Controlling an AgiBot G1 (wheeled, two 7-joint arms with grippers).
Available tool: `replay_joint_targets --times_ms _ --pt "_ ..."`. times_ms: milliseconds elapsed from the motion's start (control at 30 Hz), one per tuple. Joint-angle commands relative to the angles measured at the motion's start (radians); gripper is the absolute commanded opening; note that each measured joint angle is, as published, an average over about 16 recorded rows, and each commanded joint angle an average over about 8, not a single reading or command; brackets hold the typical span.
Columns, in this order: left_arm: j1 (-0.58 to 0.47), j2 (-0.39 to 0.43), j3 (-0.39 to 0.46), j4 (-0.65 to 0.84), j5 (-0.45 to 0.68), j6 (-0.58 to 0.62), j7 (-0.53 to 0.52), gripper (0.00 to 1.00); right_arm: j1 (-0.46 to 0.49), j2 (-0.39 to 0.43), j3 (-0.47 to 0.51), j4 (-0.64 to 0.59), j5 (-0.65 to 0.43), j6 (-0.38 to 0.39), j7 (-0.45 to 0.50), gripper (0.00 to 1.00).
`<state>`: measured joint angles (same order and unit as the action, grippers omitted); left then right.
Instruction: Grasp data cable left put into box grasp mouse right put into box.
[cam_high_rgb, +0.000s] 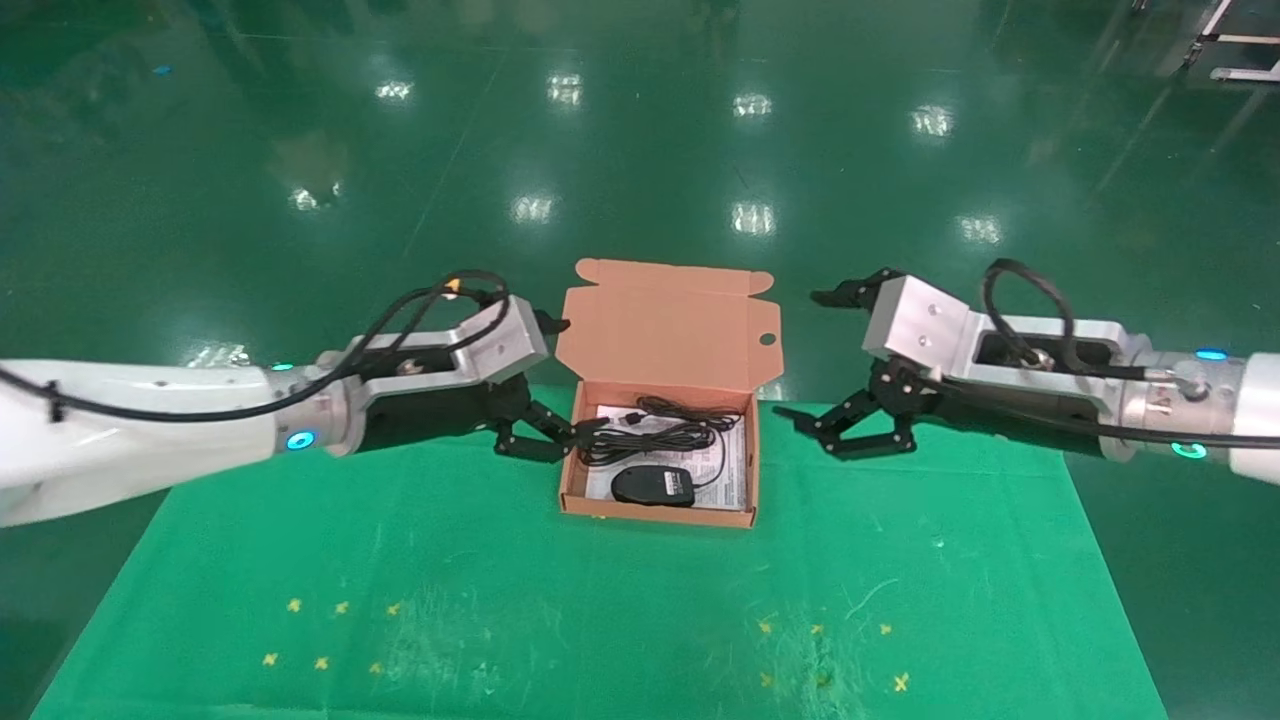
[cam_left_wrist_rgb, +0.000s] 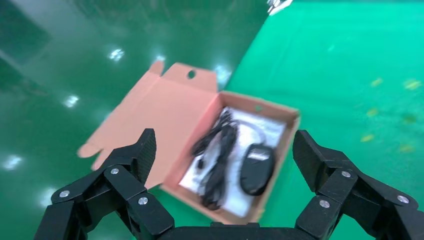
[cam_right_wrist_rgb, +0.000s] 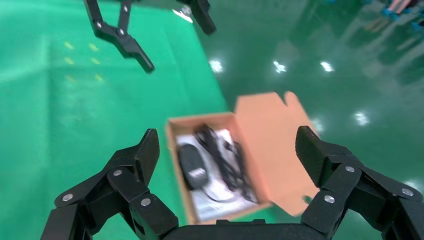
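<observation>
I see the mouse at the box's near wall, the data cable bundled behind it: light, limp loops, best pinched mid-bundle. Left gripper beside the box's left wall, right gripper well apart; both sets of fingers spread, empty.

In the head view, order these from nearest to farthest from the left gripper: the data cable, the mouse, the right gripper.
From the left gripper, at the box's left wall:
1. Data cable, inside the box, left and rear part.
2. Mouse, inside the box, at its front.
3. Right gripper, beyond the box's right side.
</observation>
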<state>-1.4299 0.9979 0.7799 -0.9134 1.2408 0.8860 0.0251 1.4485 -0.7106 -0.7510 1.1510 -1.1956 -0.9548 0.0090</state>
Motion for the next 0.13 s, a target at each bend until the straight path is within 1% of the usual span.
replay_joint_targets --times_ms 33,133 --pt "0.039 -0.042 -0.054 -0.040 -0.055 0.066 -0.023 1.00 -0.041 0.011 0.051 0.014 0.051 -0.059 0.019 1.00" --pt "0.055 -0.060 -0.078 -0.058 -0.080 0.095 -0.033 1.00 -0.058 0.015 0.073 0.021 0.072 -0.084 0.028 1.00"
